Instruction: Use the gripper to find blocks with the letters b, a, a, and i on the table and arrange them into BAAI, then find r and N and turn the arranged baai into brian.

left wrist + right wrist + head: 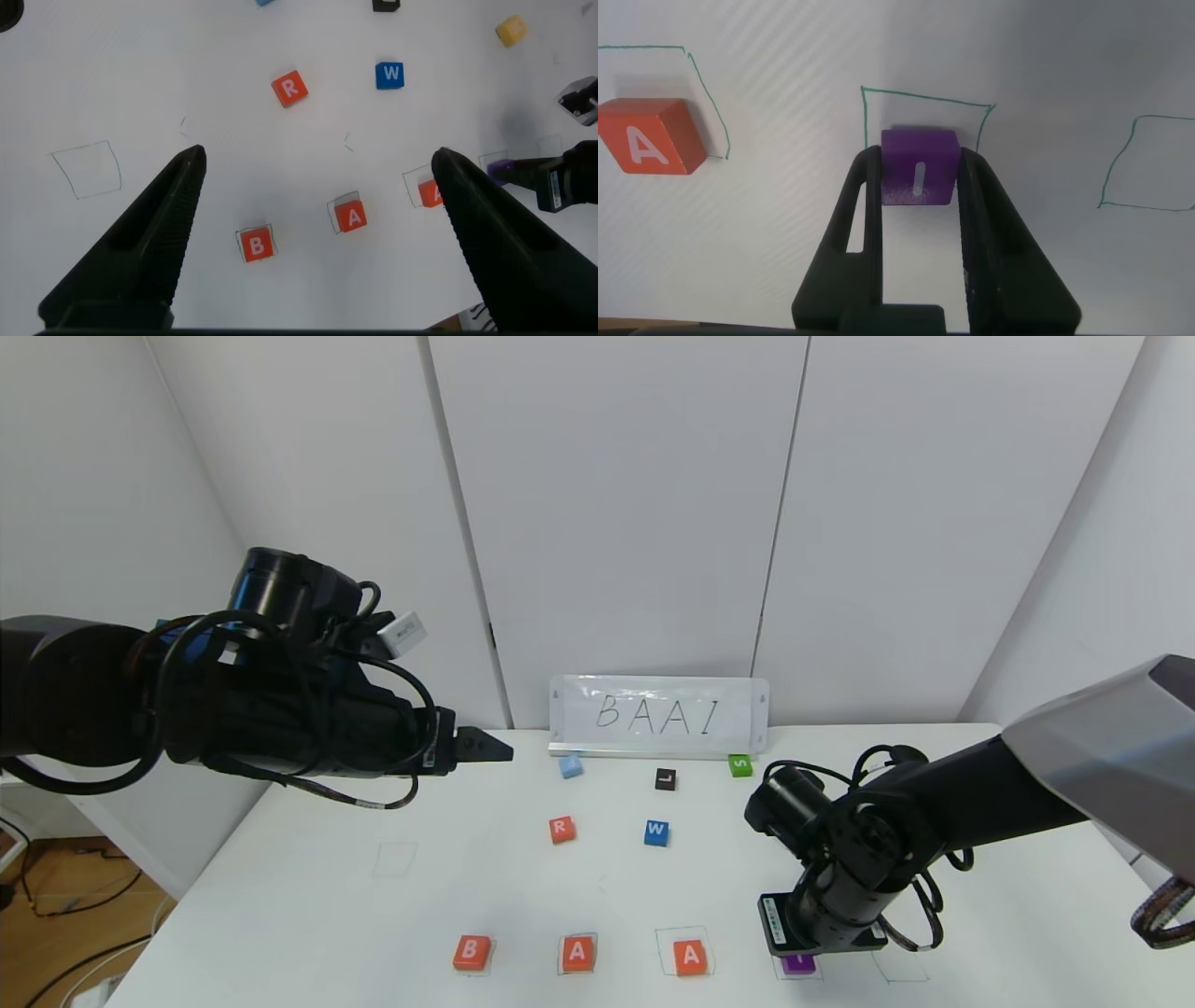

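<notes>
Three orange-red blocks stand in a row along the front of the table [308, 915]: B [471, 952], A [578, 953] and A [690, 957], each on a drawn square. My right gripper [920, 166] is shut on the purple I block [920, 154], low over the fourth square [924, 96], right of the second A [640, 138]. The head view shows only the edge of the I [798, 964] under that gripper [803, 947]. R [561, 830] lies mid-table. My left gripper [318, 157] hangs open and empty, high over the left side. I see no readable N.
Right of the R lies a blue W [656, 833], and behind them lie a black L [665, 779], a green S [740, 765] and a pale blue block [570, 766] with an unreadable letter. A BAAI sign [658, 714] stands at the back. An empty square [1148, 163] lies right of the I.
</notes>
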Controlling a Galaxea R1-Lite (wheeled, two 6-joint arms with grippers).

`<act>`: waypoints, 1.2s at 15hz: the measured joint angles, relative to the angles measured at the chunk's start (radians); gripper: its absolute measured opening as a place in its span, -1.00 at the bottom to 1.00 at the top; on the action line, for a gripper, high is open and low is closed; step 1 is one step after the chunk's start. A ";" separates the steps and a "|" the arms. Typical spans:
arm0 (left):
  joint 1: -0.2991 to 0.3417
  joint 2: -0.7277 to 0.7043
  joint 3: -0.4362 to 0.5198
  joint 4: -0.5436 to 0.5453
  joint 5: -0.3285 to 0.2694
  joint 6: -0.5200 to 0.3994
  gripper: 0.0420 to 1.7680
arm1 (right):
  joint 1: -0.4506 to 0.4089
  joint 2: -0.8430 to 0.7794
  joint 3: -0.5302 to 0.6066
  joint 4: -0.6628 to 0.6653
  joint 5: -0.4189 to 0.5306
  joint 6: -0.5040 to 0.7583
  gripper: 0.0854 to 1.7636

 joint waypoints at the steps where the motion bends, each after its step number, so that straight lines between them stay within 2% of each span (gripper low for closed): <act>1: 0.000 0.000 0.000 0.000 0.000 0.000 0.94 | 0.000 0.000 0.000 0.000 0.000 0.000 -0.46; 13: 0.000 0.000 0.000 0.000 0.000 0.000 0.94 | 0.001 0.000 0.004 0.000 0.001 -0.001 -0.46; 16: 0.000 0.000 0.000 0.000 0.000 0.000 0.94 | 0.001 0.000 0.004 0.000 -0.001 -0.002 0.00; 18: 0.000 0.000 0.000 0.000 0.000 0.000 0.94 | 0.001 0.000 0.005 0.000 -0.001 -0.001 0.20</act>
